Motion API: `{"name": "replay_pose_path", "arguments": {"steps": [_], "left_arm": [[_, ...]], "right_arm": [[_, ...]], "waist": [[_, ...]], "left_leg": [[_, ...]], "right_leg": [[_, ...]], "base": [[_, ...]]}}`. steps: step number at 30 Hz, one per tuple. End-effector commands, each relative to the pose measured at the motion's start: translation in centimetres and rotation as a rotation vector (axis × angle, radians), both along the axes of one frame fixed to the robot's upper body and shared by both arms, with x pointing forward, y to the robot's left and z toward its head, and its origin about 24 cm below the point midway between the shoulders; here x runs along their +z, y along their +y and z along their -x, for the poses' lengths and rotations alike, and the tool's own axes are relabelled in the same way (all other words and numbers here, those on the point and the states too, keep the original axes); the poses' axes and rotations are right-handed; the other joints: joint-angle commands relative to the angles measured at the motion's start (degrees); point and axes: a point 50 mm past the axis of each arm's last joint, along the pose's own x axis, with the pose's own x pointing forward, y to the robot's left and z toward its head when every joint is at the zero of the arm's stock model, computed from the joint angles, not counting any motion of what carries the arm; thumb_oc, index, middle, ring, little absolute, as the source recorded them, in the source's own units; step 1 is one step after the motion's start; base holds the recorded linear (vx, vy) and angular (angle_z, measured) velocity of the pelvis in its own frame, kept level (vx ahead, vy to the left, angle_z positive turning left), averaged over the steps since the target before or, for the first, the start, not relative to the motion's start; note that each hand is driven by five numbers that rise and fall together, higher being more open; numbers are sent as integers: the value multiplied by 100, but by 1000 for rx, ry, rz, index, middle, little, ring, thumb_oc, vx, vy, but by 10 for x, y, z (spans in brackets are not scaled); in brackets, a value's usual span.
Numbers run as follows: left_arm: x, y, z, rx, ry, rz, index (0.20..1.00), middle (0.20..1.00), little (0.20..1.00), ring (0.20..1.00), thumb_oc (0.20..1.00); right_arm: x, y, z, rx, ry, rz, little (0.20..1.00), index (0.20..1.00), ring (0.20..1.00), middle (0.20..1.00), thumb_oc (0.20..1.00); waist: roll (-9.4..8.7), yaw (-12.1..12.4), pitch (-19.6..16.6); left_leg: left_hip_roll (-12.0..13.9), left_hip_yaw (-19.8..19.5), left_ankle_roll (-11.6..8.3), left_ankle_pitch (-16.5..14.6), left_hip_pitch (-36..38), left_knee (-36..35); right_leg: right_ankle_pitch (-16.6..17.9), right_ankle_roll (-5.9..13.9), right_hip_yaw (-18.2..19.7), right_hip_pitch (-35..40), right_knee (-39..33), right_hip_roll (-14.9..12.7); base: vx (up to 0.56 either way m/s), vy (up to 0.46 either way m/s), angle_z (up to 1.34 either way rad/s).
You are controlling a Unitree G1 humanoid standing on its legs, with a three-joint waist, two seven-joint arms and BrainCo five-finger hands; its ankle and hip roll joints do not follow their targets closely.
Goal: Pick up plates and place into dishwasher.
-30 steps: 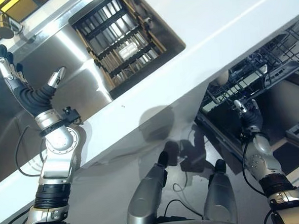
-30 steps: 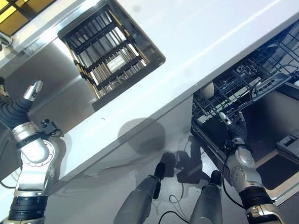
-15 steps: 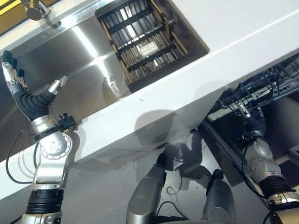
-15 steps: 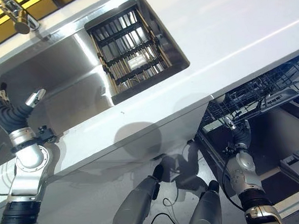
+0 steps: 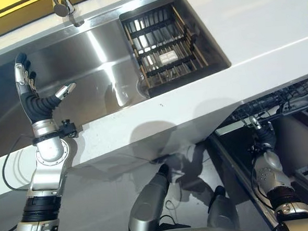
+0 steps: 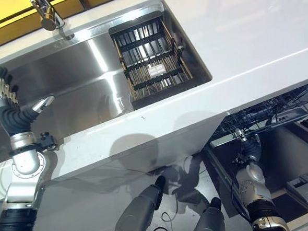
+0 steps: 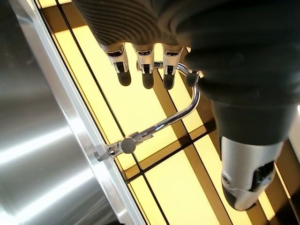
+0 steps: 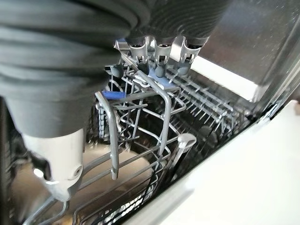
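Left robot hand (image 5: 34,99) is raised over the steel sink (image 5: 93,67) with its fingers straight and spread and the thumb held out to the side, holding nothing; right robot hand (image 5: 263,135) hangs low beside the open dishwasher (image 6: 281,139), its fingers relaxed and empty in front of the wire rack (image 8: 140,122). A round beige plate or dish can be made out: not in either hand, not in the sink basin, but in the dishwasher rack, though parts of that rack are hidden under the edge of the white worktop (image 5: 253,25). A dark slatted drying basket (image 5: 163,47) sits in the right end of the sink, with one small pale object (image 5: 167,57) lying on its slats, too small to identify. The curved chrome tap (image 7: 159,122) stands at the back rim of the sink, beyond the left hand's fingertips. Judging by this, the task is at a point between carries or near its start: the dishwasher is already open and its rack pulled forward, ready to receive, and a plate or dish is already in the rack
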Motion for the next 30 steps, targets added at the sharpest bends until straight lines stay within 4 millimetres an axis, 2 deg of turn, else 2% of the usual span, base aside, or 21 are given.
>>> {"name": "replay_pose_path", "arguments": {"steps": [1,5,8,9,10,12,15,17,18,20,22,25,30], "left_arm": [[21,14,6,-8,-39,-88,1000,1000,1000,1000,1000],[19,20,12,13,-26,-103,1000,1000,1000,1000,1000],[20,21,15,38,-29,-108,1000,1000,1000,1000,1000],[21,19,15,45,-37,-108,1000,1000,1000,1000,1000],[21,17,15,43,-40,-109,1000,1000,1000,1000,1000],[21,11,16,35,-34,-112,1000,1000,1000,1000,1000],[12,11,22,43,-14,-96,1000,1000,1000,1000,1000],[7,12,26,51,-5,-86,1000,1000,1000,1000,1000],[3,13,28,65,2,-73,1000,1000,1000,1000,1000],[-2,15,29,82,7,-51,1000,1000,1000,1000,1000],[-3,15,27,88,7,-37,1000,1000,1000,1000,1000],[-5,8,20,71,8,-11,1000,1000,1000,1000,1000],[-15,0,21,63,15,24,1000,1000,1000,1000,1000]], "right_arm": [[75,43,-37,182,-395,151,1000,1000,1000,1000,1000],[54,39,-18,140,-272,201,1000,1000,1000,1000,1000],[48,42,-14,140,-214,244,1000,1000,1000,1000,1000],[47,42,-15,143,-204,253,1000,1000,1000,1000,1000],[47,41,-15,138,-198,259,1000,1000,1000,1000,1000],[42,42,-8,117,-160,276,1000,1000,1000,1000,1000],[32,41,7,109,-125,287,1000,1000,1000,1000,1000],[29,41,13,106,-110,301,1000,1000,1000,1000,1000],[28,41,17,102,-99,317,1000,1000,1000,1000,1000],[27,38,19,85,-93,330,1000,1000,1000,1000,1000],[29,36,18,73,-96,337,1000,1000,1000,1000,1000],[33,30,16,14,-89,331,1000,1000,1000,1000,1000],[23,19,29,-91,-31,320,1000,1000,1000,1000,1000]], "waist": [[-736,255,-842],[-899,125,-900],[-997,62,-850],[-972,91,-801],[-1005,84,-802],[-922,122,-835],[-776,79,-922],[-691,33,-940],[-661,-6,-950],[-641,-42,-959],[-626,-87,-927],[-532,-188,-858],[-339,-402,-814]], "left_leg": [[146,191,-78,-1348,-413,1283],[201,318,60,-1265,-294,1049],[228,500,182,-1109,-201,816],[233,579,272,-1084,-244,828],[187,611,303,-978,-292,767],[163,705,501,-746,-301,549],[103,695,676,-426,-106,131],[54,707,725,-299,-73,36],[-21,750,710,-233,-106,52],[-120,831,614,-151,-205,139],[-141,887,519,-106,-293,187],[-47,917,243,40,-360,99],[164,955,-41,135,-341,-20]], "right_leg": [[1668,200,637,296,-1480,-643],[1859,190,572,251,-1799,-571],[1904,134,363,48,-1507,-453],[1736,69,278,23,-1139,-295],[1702,41,266,-17,-1043,-281],[1025,-148,98,-54,-337,64],[743,-367,22,-381,842,270],[465,-499,65,-538,1290,396],[302,-622,51,-509,1299,411],[147,-718,44,-367,1017,345],[129,-676,76,-277,763,329],[79,-580,99,-14,319,322],[15,-636,137,198,31,380]], "base": [[-66,-88,-17],[-85,-68,-25],[-191,18,-53],[-268,94,-68],[-234,159,-65],[-116,249,-54],[-37,270,-37],[-41,214,-31],[-50,135,-34],[-86,51,-48],[-128,-47,-77],[-153,-86,-43],[-93,-55,-34]]}}
